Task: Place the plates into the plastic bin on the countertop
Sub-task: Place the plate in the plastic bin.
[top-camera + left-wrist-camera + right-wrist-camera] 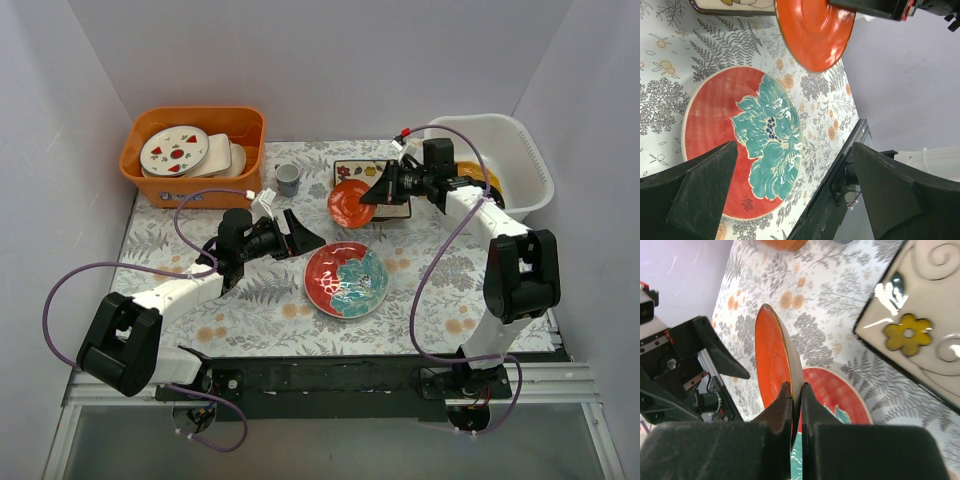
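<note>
Top view: your right gripper (372, 193) was clamped on the rim of an orange-red plate (350, 206), holding it tilted, left of the white plastic bin (528, 160). Your left gripper (300, 236) stood wide apart beside the red-and-teal plate (346, 280), which lay flat on the tabletop (250, 310).

Left wrist: that plate sat between the spread fingers (705, 195).

Right wrist: both fingers pinched the orange-red plate's edge, with a cream square floral plate (920, 315) beyond.

Orange plate (350, 203) tilted aloft, red-and-teal plate (346, 279) flat on countertop (250, 310), bin (528, 160) far right.

Nothing legible (dark stamp (746, 203) on red-and-teal plate (710, 120) unreadable).
</note>
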Robot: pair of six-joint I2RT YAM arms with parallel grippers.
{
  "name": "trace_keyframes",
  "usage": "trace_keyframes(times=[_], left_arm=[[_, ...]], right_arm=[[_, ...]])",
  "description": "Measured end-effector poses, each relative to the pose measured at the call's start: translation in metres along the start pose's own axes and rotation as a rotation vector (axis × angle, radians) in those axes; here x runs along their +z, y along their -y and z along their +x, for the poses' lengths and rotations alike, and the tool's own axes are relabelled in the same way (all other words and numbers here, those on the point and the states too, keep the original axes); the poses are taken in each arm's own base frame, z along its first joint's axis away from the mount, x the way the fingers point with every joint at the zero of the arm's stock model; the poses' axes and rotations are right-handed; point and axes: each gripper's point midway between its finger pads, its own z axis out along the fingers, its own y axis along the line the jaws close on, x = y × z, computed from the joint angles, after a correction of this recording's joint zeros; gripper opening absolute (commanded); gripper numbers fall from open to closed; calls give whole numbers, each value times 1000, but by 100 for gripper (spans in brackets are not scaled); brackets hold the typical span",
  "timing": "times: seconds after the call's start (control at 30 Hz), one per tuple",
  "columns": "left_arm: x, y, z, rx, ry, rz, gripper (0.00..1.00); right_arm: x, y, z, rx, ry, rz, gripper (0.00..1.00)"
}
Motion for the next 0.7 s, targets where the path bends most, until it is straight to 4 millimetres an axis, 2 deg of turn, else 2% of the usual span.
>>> trace_keyframes(times=[0.33, 0.5, 0.7], left_arm=[[0, -3, -1, 1, 6, -17, 98], [-1, -3, -2, 3, 14, -19, 98], [-1, -3, -2, 2, 15, -23, 98]], right_arm=[[-39, 41, -39, 31, 111, 113, 1], [-63, 62, -56, 52, 168, 166, 1], [-95, 78, -84, 52, 253, 212, 1]])
